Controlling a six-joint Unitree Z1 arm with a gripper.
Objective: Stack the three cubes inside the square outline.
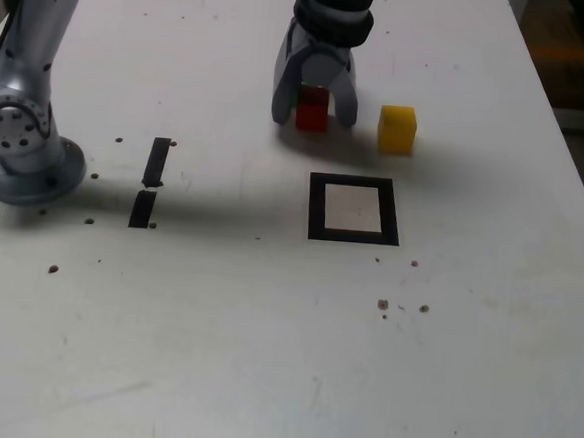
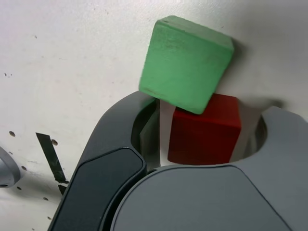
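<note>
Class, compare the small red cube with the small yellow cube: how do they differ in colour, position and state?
The small red cube sits between the gripper fingers; the small yellow cube stands free, to the exterior view's right. The red one lies next to a green cube; the yellow one stands alone. Both rest outside the black square outline.

Three cubes — red cube [image 1: 313,110], yellow cube [image 1: 398,128], green cube [image 2: 185,62]

Red cube [image 1: 312,110], yellow cube [image 1: 397,128], green cube [image 2: 185,62]; black square outline [image 1: 354,209] with white centre; grey pincer [image 1: 314,108]; white speckled counter [image 1: 264,327].
</note>
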